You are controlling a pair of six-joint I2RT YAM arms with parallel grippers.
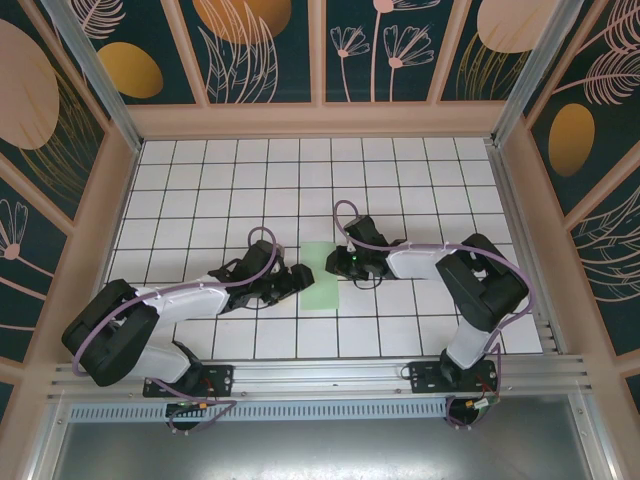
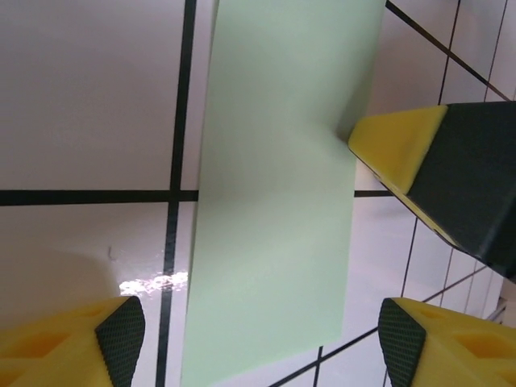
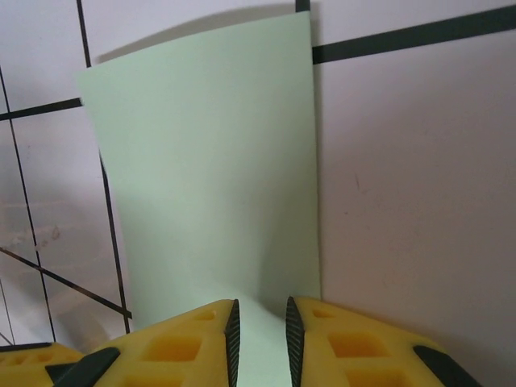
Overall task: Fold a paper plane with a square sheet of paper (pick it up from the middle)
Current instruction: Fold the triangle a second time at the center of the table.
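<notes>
paper (image 1: 322, 276) folded, lying under right fingers (image 3: 231, 332)

White-and-black arms trail looping purple cables; yellow fingers (image 3: 185, 347) carry black ribbed pads (image 3: 232, 343)

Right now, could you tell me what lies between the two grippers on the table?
The top external view shows the sheet of paper lying between the left gripper and the right gripper, folded into a narrow strip.
</notes>
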